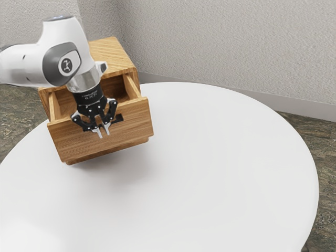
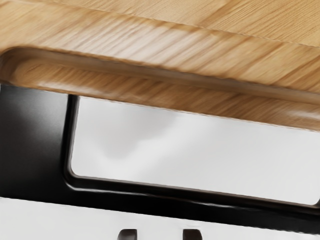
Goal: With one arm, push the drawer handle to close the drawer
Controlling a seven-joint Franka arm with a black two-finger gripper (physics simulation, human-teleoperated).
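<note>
Exterior view: black two-finger gripper [image 1: 104, 133] parted slightly, empty; boxy brown wooden drawer [image 1: 134, 127] likely slides lightly; press black rectangular handle [image 1: 119, 118] squarely.

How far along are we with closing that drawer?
Done: the hand is in front of the drawer, near the black handle, its fingers apart.
In hand: apparently lining up the push; I can't tell whether it touches the handle.
Left: the closing itself, as the drawer stands well out from the cabinet.
</note>
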